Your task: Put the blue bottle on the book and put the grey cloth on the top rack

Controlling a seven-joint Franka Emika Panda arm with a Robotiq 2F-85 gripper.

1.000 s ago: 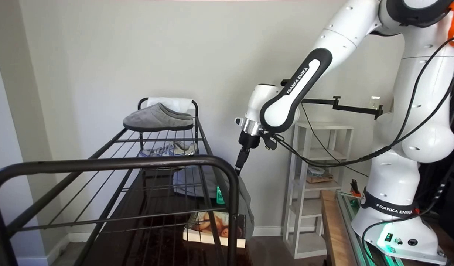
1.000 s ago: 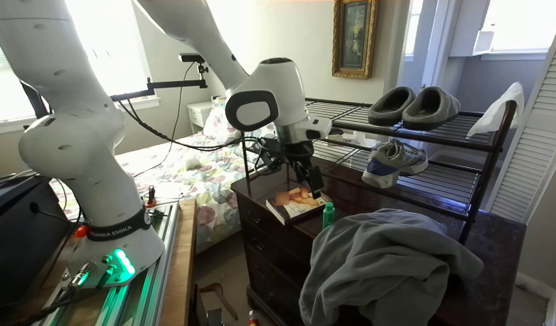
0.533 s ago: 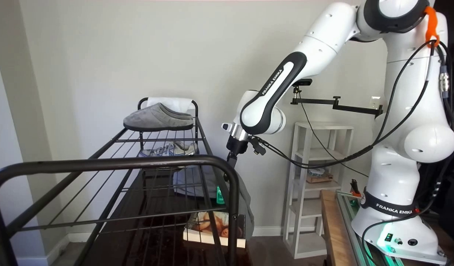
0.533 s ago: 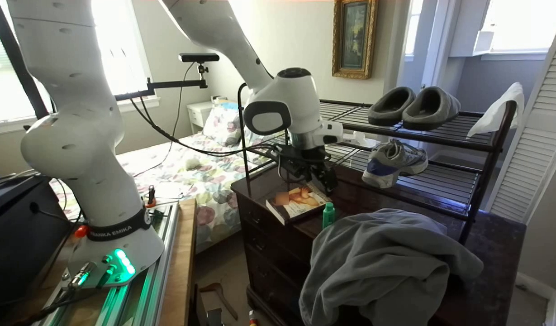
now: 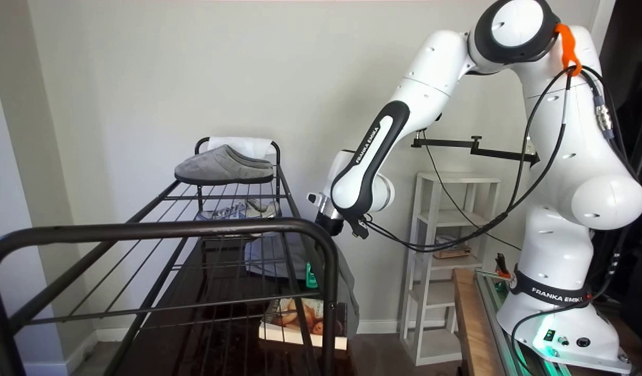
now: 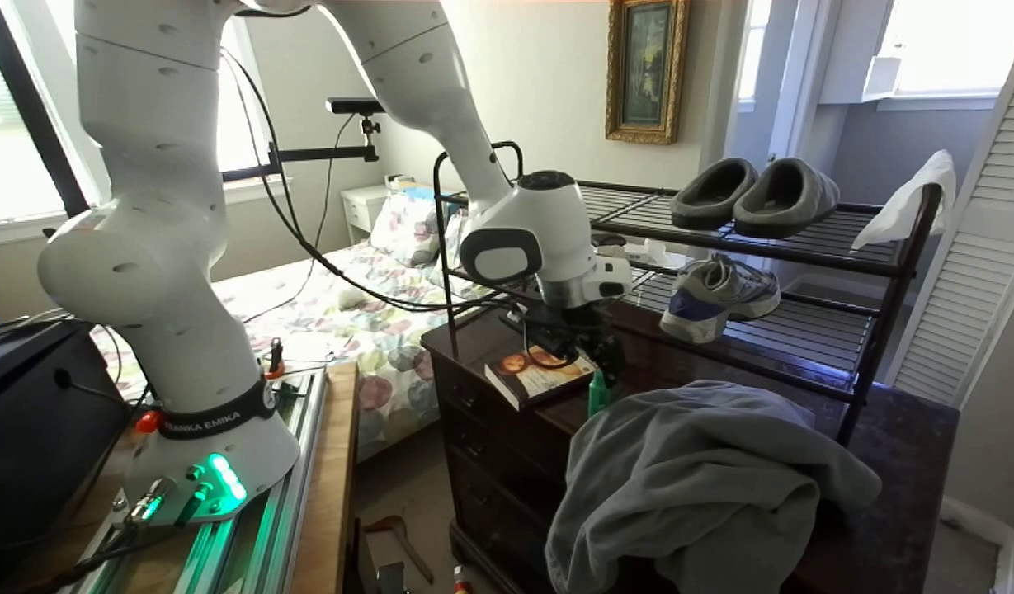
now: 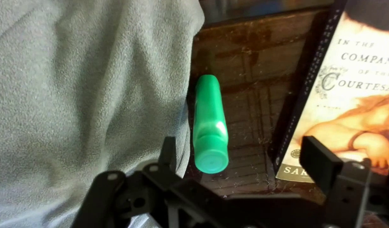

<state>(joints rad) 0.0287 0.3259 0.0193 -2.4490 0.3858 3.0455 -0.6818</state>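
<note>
Currently your gripper (image 7: 243,155) is spread wide and holds nothing, poised near the green bottle (image 7: 210,123) (presumably the task's "blue" one), which stands upright on the dresser (image 6: 911,441) with the grey cloth (image 7: 86,95) just beside it and the book (image 7: 346,123) across a gap. Risk one: the bottle sits off-centre, nearer your cloth-side finger (image 7: 168,152); come down like this and that finger may snag a fold or pinch fabric along with the bottle. Whether cloth and bottle touch, you cannot tell. Risk two: your other finger (image 7: 319,164) overlaps the book in the wrist view, so it could land on the cover. Risk three: closing off-centre may tip the bottle, likely light and narrow-based. Containers: bottle capped, fill unknown; dresser under it seems closed, contents hidden. The rack (image 5: 159,231) near the bottle carries slippers (image 6: 775,216) on its top tier, a sneaker (image 6: 721,297) below; bulky cloth could later shove the slippers off.
</note>
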